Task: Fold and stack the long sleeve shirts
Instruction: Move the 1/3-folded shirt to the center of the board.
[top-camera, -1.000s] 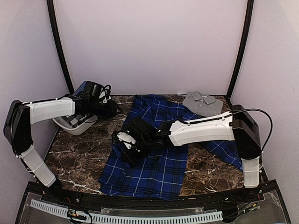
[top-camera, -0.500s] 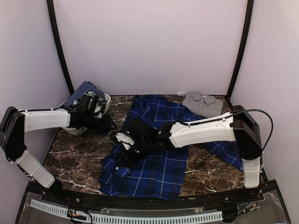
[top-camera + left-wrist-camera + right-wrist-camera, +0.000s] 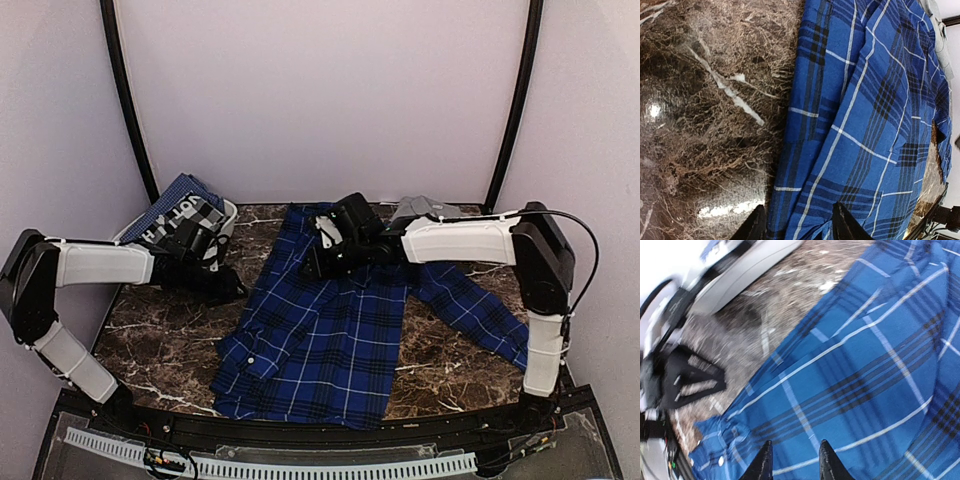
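Observation:
The blue and black plaid shirt [image 3: 330, 340] lies spread on the marble table [image 3: 160, 330], with one sleeve folded in at its lower left [image 3: 255, 355] and the other stretched out to the right [image 3: 475, 315]. The grey shirt [image 3: 412, 207] lies folded at the back right, mostly behind the right arm. My left gripper [image 3: 236, 290] is low at the plaid shirt's left edge, and its open fingers straddle that edge [image 3: 799, 226]. My right gripper [image 3: 312, 268] hovers over the upper part of the plaid shirt [image 3: 850, 365], open [image 3: 794, 460] and holding nothing.
A white basket [image 3: 226, 212] stands at the back left, with another blue plaid cloth [image 3: 178, 192] in it. Black frame posts [image 3: 128, 110] and pale walls close in the table. The right wrist view also catches the left gripper [image 3: 690, 377] beside the shirt.
My right gripper let go of the folded-in sleeve and pulled back toward the shirt's upper part. My left gripper came down from the basket to the shirt's left edge.

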Tool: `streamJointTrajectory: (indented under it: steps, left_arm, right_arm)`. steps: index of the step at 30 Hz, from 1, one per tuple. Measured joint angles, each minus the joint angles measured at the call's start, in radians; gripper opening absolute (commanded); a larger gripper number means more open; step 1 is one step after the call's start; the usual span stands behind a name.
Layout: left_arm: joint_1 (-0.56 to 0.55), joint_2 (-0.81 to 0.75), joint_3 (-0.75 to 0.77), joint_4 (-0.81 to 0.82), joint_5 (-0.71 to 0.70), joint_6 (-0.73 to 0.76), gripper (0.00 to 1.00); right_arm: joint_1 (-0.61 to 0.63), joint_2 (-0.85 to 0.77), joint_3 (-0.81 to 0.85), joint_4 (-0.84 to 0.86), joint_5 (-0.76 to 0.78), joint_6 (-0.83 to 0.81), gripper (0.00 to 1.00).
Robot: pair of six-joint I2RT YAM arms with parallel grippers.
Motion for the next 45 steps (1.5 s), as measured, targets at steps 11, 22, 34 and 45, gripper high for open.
streamJointTrajectory:
  steps: [11, 22, 34, 45]
  left_arm:
    - [-0.061, 0.017, -0.035, -0.081, -0.034, 0.014, 0.46]
    - [-0.168, 0.005, -0.092, -0.108, -0.056, -0.027, 0.4]
    - [-0.304, -0.162, -0.229, -0.136, -0.067, -0.196, 0.4]
    - [-0.368, -0.296, -0.23, -0.294, -0.136, -0.277, 0.44]
  right_arm:
    - [-0.061, 0.263, 0.215, -0.058, 0.084, -0.013, 0.22]
    - [-0.076, 0.462, 0.458, -0.165, 0.168, -0.089, 0.22]
    - [-0.045, 0.603, 0.69, -0.198, 0.089, -0.132, 0.27]
    - [0.002, 0.628, 0.749, -0.231, 0.008, -0.186, 0.43]
